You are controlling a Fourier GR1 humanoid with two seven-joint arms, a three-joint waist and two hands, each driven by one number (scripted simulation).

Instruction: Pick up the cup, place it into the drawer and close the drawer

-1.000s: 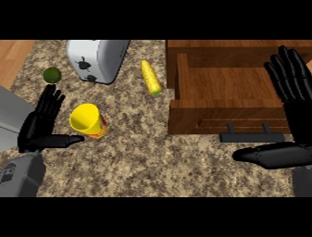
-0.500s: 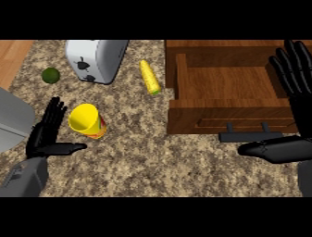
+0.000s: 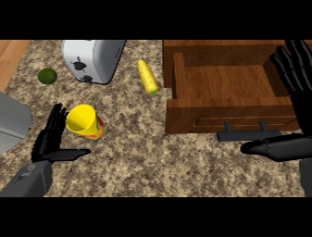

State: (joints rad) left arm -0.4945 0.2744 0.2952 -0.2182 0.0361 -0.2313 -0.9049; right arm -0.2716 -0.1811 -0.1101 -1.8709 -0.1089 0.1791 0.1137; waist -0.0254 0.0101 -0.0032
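- Left hand (image 3: 51,139): fingers straight, thumb out to the right, nothing held; stood just left of the yellow plastic cup (image 3: 84,121), fingertips beside its rim, contact not clear.
- Cup stood upright on the speckled stone counter (image 3: 145,157).
- Left hand far nearer than right; judged a short rightward close round the cup.
- Right hand (image 3: 302,99): open, empty, over the right side of the open wooden drawer (image 3: 220,88).
- Between cup and drawer: yellow corn cob (image 3: 148,77), clear of a direct path.
- Farther off: white toaster (image 3: 90,58), green lime (image 3: 46,76).
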